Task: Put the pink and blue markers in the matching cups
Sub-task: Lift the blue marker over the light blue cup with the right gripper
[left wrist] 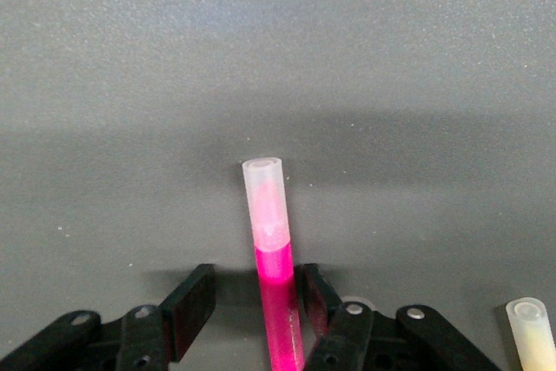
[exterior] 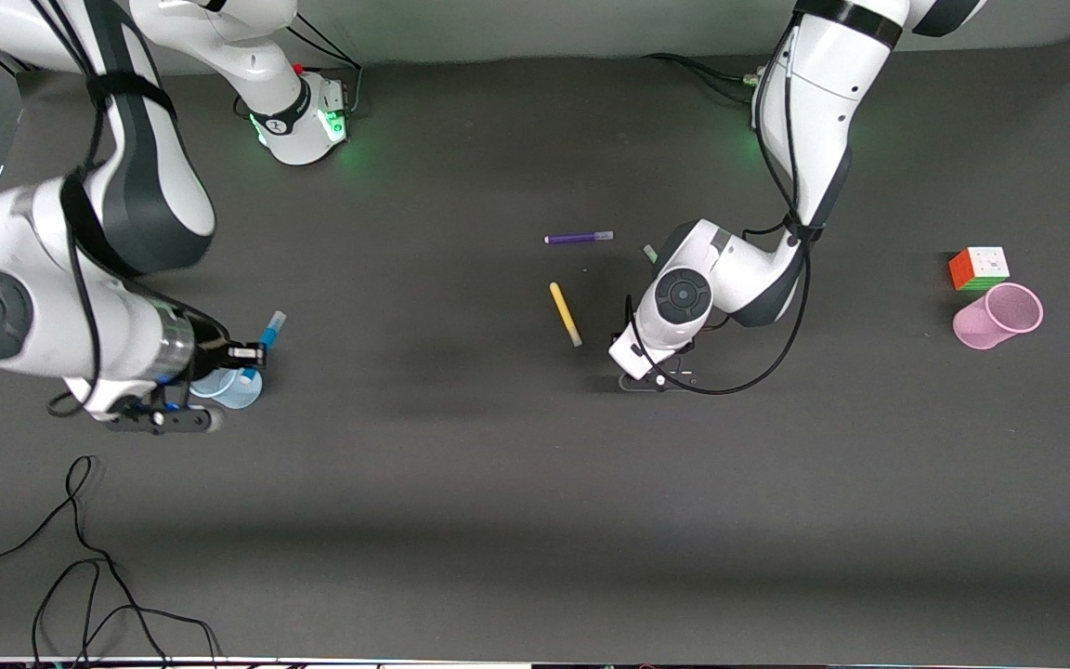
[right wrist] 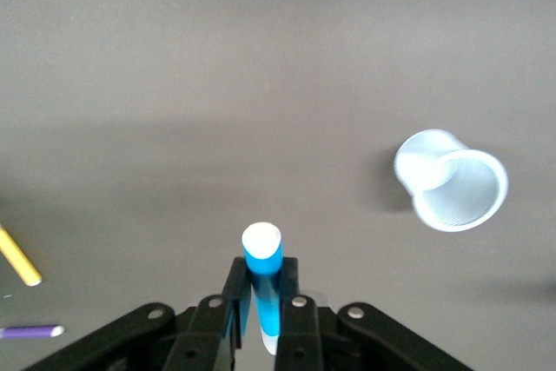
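A: Where does the right gripper (right wrist: 263, 301) stand?

B: Its jaws are clamped on the blue marker (right wrist: 261, 275), white tip up, just beside the pale blue cup (exterior: 236, 388) at the right arm's end of the bench (exterior: 461, 520). From the wrist view the cup's mouth is off to one side, not under the marker.

A: So centre the marker over the rim before lowering, and let go only once its lower end is inside.

B: Yes; the cup looks light, and a nudge could tip it.

A: And the left gripper (left wrist: 256, 297)?

B: It is low at mid-bench, with its jaws apart astride the pink marker (left wrist: 271, 241). It should close squarely. The pink cup (exterior: 999, 316) waits well apart, beside the puzzle cube (exterior: 979, 268).
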`<action>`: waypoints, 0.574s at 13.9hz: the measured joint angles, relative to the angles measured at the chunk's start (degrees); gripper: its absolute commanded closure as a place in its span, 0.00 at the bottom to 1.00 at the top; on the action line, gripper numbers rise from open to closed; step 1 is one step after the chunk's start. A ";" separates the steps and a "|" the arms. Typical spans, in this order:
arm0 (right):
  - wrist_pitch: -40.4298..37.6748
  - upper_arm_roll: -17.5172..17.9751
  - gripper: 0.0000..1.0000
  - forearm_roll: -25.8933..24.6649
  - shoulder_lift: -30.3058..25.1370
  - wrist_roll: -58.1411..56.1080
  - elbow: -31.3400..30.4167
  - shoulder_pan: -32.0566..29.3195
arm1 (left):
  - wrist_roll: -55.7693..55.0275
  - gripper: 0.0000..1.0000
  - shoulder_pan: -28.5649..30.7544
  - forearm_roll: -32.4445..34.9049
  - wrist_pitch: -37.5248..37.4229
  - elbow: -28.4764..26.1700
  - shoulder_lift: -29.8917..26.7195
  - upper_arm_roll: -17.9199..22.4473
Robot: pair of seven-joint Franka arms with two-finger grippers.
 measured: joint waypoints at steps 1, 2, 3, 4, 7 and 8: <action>3.48 0.00 1.00 -1.44 -2.47 -1.59 -3.52 0.07 | 0.17 0.79 0.00 0.00 0.00 0.02 0.00 0.00; 6.74 -0.08 1.00 -2.42 -5.15 -3.26 -7.26 0.11 | 0.33 0.89 0.00 0.00 0.00 0.19 0.00 0.00; 9.38 -0.55 1.00 -3.33 -7.82 -5.50 -10.66 0.19 | 0.46 1.00 0.01 0.00 0.00 0.40 -0.01 0.01; 11.99 -1.85 1.00 -4.30 -10.27 -8.82 -13.60 0.33 | 0.53 1.00 0.03 0.00 -0.16 0.54 -0.26 0.00; 20.44 -8.63 1.00 -4.60 -14.89 -21.04 -21.11 0.17 | 0.56 1.00 0.11 0.03 -0.02 0.71 -0.24 0.11; 23.31 -10.18 1.00 -4.60 -15.53 -23.39 -23.46 -0.03 | 0.56 1.00 0.17 0.03 0.04 0.86 -0.21 0.16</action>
